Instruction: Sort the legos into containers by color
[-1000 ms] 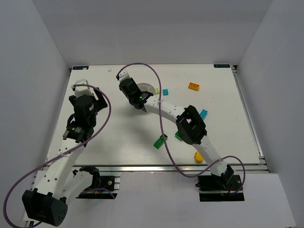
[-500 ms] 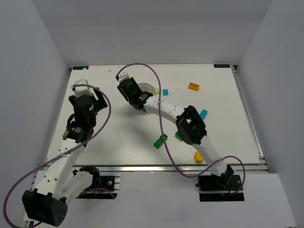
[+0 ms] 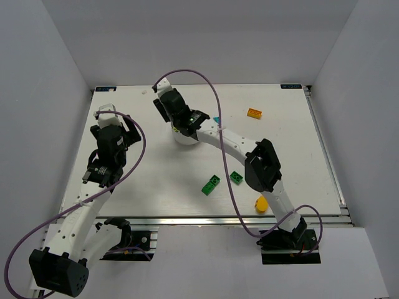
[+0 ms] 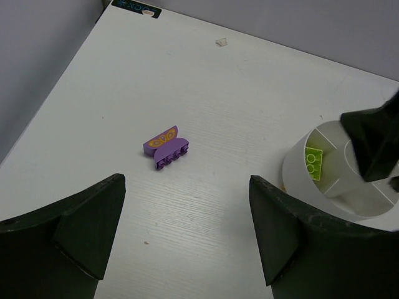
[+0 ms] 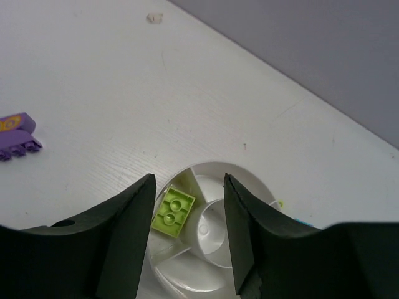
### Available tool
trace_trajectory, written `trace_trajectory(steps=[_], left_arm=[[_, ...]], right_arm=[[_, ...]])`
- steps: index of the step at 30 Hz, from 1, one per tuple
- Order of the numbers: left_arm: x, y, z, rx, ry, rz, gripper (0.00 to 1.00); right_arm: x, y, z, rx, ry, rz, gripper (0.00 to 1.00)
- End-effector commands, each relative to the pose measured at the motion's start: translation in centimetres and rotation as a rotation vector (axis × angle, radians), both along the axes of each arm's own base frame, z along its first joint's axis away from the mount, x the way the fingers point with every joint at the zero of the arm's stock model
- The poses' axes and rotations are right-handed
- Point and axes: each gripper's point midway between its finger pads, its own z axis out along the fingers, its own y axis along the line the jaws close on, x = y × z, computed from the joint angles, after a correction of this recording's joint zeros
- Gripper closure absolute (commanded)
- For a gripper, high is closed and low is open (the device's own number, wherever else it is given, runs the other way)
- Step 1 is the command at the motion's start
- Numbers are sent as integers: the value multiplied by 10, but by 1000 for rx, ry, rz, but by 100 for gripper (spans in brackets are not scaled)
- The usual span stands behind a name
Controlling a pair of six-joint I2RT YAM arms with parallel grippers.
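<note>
White table [image 3: 156, 180] | left tool [image 4: 186, 187] spread | right tool [image 5: 189, 187] spread above dish [image 5: 209, 165] | lime lego [image 5: 173, 213] inside wedge

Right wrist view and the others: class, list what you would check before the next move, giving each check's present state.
1. Lime studded plastic brick lies inside a wedge of the round white divided dish: ok.
2. Right end effector open, holding nothing: ok.
3. Left end effector open and empty: ok.
4. Purple butterfly-printed brick lies free on the table before the left end effector: ok.
5. All bricks sorted: not ok; orange brick and two green bricks lie on the table.
</note>
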Motion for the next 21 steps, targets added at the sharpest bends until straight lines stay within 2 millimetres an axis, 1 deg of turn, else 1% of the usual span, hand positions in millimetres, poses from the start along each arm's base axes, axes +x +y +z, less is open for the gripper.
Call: trace_trajectory(steps=[1,2,3,4,5,6,7,8,9,10,11,12,13,14,15,16,17,18,19,20,21], left_arm=[[-1,0,6,-13,-31,-4,11],[-1,-1,5,-12,-31,-7,11],[-1,-3,6,-12,-35,-20,12],[0,-5,4,-13,-34,-29,14],[0,-6,6,-14,-39,-40,23],[1,-9,5,-12,-40,-57,29],[2,-14,5,-15,-38,-83,36],[3,-20,6,-13,-45,-122,53],[3,-20,6,-11,-49,-123,60],[3,-26,5,-18,-52,-156,65],[2,-29,4,-17,-54,-179,67],[3,-32,7,-5,-68,-204,66],[2,-44,6,-8,-67,-264,63],[2,-47,2,-9,-64,-282,57],[3,-49,3,-11,-71,-295,34],[3,-53,1,-15,-65,-312,27],[4,-54,0,-17,-60,-317,22],[5,-55,-4,-19,-42,-321,19],[4,-56,-7,-22,-30,-324,18],[4,-58,-8,-26,-20,-334,18],[3,-59,-12,-26,-3,-340,17]], right_arm=[[7,-21,89,124,-109,-28,47],[10,-29,87,125,-78,-18,51],[18,-42,88,136,-56,-27,63],[26,-62,99,161,-43,-39,68],[23,-70,93,174,8,-30,73],[18,-70,76,168,71,41,78],[34,-105,81,204,90,6,79],[31,-118,63,220,162,66,79],[24,-113,47,214,204,109,76],[30,-135,47,242,229,122,71],[20,-130,38,266,279,209,63],[19,-140,24,242,302,269,39],[17,-146,18,247,323,310,24],[12,-144,13,261,349,367,14],[15,-152,8,250,349,375,11],[20,-153,-1,243,367,380,11],[32,-167,-6,243,372,342,11],[37,-168,-12,238,385,323,14],[49,-170,-23,231,423,289,20],[60,-179,-31,216,435,239,24],[63,-177,-38,206,451,229,31]])
